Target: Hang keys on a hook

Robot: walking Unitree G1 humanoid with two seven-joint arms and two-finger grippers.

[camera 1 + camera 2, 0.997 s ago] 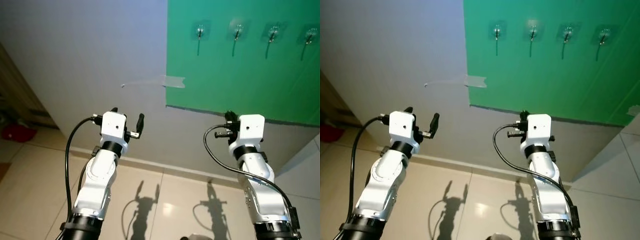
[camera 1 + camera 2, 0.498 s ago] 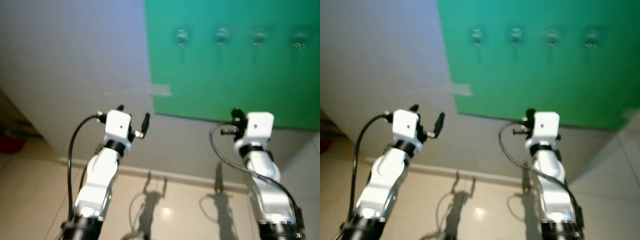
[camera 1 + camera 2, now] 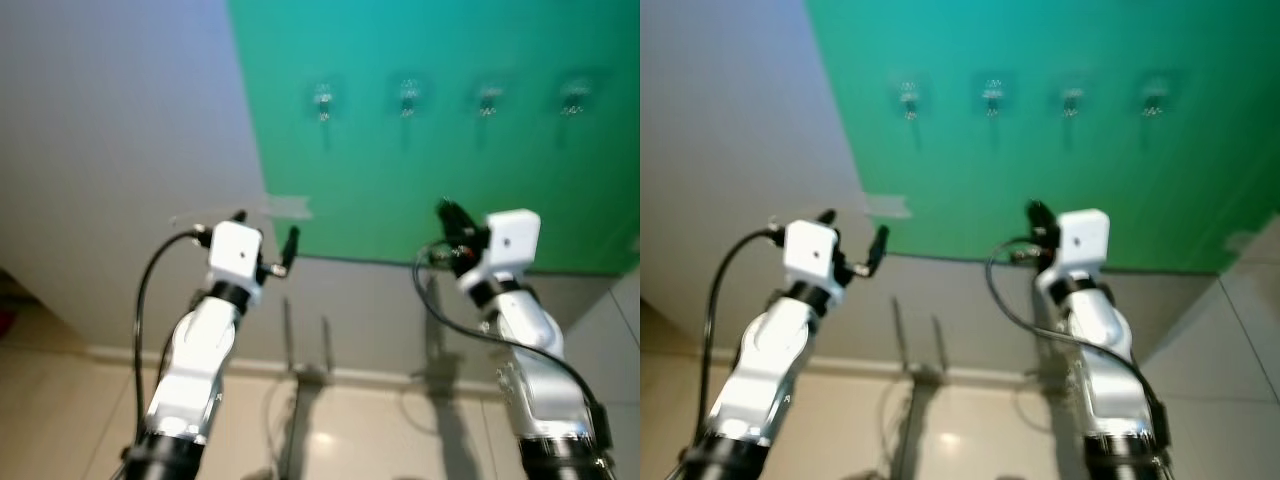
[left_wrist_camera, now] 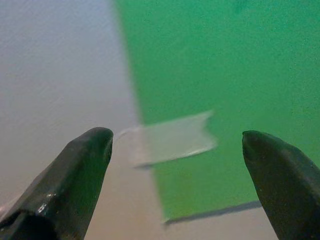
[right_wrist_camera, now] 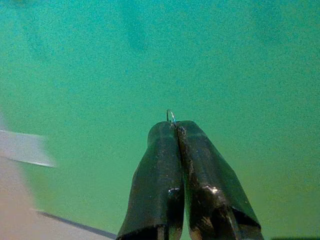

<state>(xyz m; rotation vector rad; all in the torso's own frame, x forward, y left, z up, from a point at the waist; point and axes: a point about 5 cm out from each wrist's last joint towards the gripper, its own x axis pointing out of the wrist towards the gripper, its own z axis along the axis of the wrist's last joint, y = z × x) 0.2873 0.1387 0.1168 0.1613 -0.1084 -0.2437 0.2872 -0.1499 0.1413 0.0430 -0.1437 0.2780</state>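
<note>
Four small clear hooks hang in a row high on a green board (image 3: 450, 170) on the wall; the nearest ones are hook (image 3: 408, 96) and hook (image 3: 489, 98). My right gripper (image 3: 448, 214) is raised in front of the board, below the hooks and apart from them. Its fingers (image 5: 165, 150) are pressed together, and a thin metal key ring (image 5: 171, 115) pokes out at their tips; the keys themselves are hidden. My left gripper (image 3: 265, 228) stands open and holds nothing, near the board's left lower corner.
A strip of clear tape (image 4: 172, 139) fixes the board's left edge to the grey wall (image 3: 120, 130). Below the wall runs a skirting and a glossy tiled floor (image 3: 350, 440) with the arms' shadows on it. The picture is a little blurred.
The whole picture has shifted, so the camera moved: the board now lies further left and the hooks sit more in front. My right gripper has tilted up and left toward the board.
</note>
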